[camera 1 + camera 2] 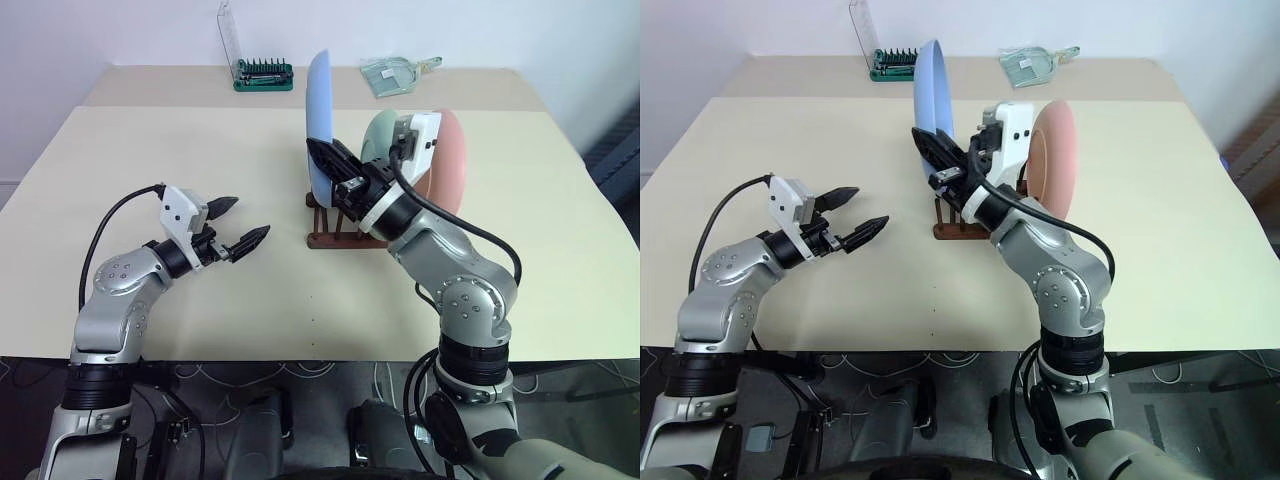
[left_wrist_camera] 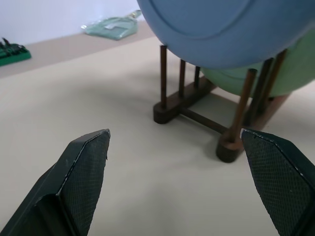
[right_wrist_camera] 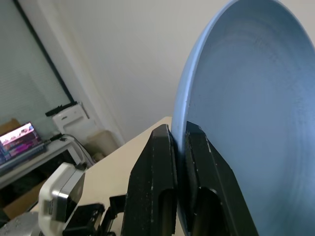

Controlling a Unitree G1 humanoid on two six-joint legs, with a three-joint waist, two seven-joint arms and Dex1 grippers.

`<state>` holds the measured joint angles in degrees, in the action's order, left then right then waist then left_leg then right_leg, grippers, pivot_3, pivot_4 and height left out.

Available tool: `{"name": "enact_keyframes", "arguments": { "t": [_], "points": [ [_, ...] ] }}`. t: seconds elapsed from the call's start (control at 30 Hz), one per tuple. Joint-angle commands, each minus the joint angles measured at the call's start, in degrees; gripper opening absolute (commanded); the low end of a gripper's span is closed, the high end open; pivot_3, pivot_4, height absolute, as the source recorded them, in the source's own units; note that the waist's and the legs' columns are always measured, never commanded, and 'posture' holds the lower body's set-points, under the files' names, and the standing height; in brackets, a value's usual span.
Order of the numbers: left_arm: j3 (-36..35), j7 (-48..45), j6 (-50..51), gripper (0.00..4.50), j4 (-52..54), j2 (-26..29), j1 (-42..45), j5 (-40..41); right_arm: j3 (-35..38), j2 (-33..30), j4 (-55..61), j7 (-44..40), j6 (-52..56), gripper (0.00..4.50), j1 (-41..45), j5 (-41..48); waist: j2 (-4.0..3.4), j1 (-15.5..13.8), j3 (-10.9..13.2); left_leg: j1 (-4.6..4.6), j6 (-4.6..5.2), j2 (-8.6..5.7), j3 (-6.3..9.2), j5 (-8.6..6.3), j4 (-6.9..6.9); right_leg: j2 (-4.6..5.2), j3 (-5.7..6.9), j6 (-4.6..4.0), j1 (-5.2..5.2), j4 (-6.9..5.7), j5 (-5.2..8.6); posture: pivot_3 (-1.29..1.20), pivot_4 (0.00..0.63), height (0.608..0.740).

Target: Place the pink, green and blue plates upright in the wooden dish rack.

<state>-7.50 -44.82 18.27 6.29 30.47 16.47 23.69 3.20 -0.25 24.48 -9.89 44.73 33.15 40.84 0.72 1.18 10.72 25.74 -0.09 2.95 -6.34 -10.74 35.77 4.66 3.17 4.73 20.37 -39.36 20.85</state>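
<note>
Last plate going in: right hand (image 3: 179, 147) pinches blue plate (image 1: 320, 120) upright at rack (image 2: 197, 105), beside green (image 1: 380, 135) and pink (image 1: 450, 160); left hand (image 1: 240, 225) wide, idle; next seat rim between pegs, then release

showing as plain pale blue: the round blue plate (image 1: 319, 110). glowing soft mint green: the round green plate (image 1: 381, 136). blushing salmon pink: the round pink plate (image 1: 1055, 160). showing dark reddish-brown: the pegged wooden dish rack (image 2: 216, 113). lying plain cream-beige: the flat table top (image 1: 200, 150). wearing black crosshatch texturing: the left gripper (image 2: 179, 162) fingers (image 2: 83, 169).
</note>
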Motion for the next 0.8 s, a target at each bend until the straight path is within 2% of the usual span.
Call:
{"name": "enact_keyframes", "arguments": {
  "t": [0.03, 0.13, 0.23, 0.37, 0.4, 0.43, 0.5, 0.8],
  "points": [
    [-0.23, -0.45, 0.06, 4.40, 2.49, 0.54, 0.19, 0.95, 1.83, 0.14, 0.37, 1.55, 0.71, 0.01, 0.37, 2.45, 0.00, -0.03, 0.00, 0.01, 0.00, 0.00, 0.00, 0.00, -0.01, 0.00, 0.00, 0.00, 0.01, 0.00, 0.00, 0.00, 0.150, 0.732],
    [-0.04, -0.75, 0.34, 4.40, 2.66, 0.51, 0.16, 1.12, 3.34, 0.08, -0.74, 3.13, 1.98, 0.01, 0.25, 3.90, 0.00, -0.03, 0.00, 0.01, 0.00, 0.00, 0.00, 0.00, -0.02, 0.00, 0.00, 0.00, 0.01, 0.00, 0.00, 0.00, 0.150, 0.732],
    [0.12, -0.91, 0.36, 4.40, 2.64, 0.46, 0.20, 1.21, 3.54, -0.24, -0.94, 3.78, 2.34, 1.00, 0.29, 4.42, 0.00, -0.04, 0.00, 0.01, 0.00, 0.00, 0.00, 0.00, -0.03, 0.01, 0.00, 0.00, 0.02, 0.01, 0.00, 0.00, 0.150, 0.732],
    [0.24, -1.31, 0.31, 4.40, 2.45, 0.32, 0.32, 1.30, 2.55, -0.94, -0.24, 3.56, 2.07, 2.92, 0.36, 3.94, 0.00, 0.01, 0.00, 0.03, 0.00, 0.00, 0.00, 0.00, -0.07, 0.00, 0.00, 0.00, 0.05, 0.01, 0.00, 0.00, 0.150, 0.732],
    [0.25, -1.38, 0.28, 4.40, 2.39, 0.30, 0.34, 1.28, 1.97, -1.37, 0.13, 3.27, 1.81, 3.54, 0.44, 3.42, 0.00, 0.00, 0.00, 0.03, 0.00, 0.00, 0.00, 0.00, -0.08, 0.00, -0.01, 0.00, 0.05, 0.01, 0.00, 0.00, 0.150, 0.732],
    [0.30, -1.40, 0.29, 4.40, 2.37, 0.25, 0.39, 1.24, 1.26, -2.22, 0.60, 2.81, 1.52, 3.90, 0.66, 2.57, 0.00, -0.01, 0.00, 0.03, 0.00, 0.00, 0.00, 0.00, -0.08, 0.00, -0.01, 0.00, 0.05, 0.01, 0.00, 0.00, 0.150, 0.732],
    [0.36, -1.42, 0.30, 4.40, 2.34, 0.19, 0.45, 1.20, 0.34, -3.44, 1.15, 2.28, 1.06, 3.90, 1.01, 1.53, 0.00, -0.03, 0.00, 0.03, 0.01, -0.01, 0.00, 0.00, -0.08, 0.00, 0.00, 0.00, 0.05, 0.03, 0.00, 0.00, 0.150, 0.732],
    [0.73, -1.87, -0.12, 4.40, 1.77, -0.11, 0.24, 1.19, -8.67, -21.99, 8.07, -6.72, -3.63, 3.90, 7.72, -12.72, 0.00, -0.04, 0.01, 0.06, 0.00, -0.01, 0.00, 0.00, -0.12, 0.00, -0.01, -0.01, 0.11, 0.06, 0.00, 0.00, 0.150, 0.732]
  ]
}}
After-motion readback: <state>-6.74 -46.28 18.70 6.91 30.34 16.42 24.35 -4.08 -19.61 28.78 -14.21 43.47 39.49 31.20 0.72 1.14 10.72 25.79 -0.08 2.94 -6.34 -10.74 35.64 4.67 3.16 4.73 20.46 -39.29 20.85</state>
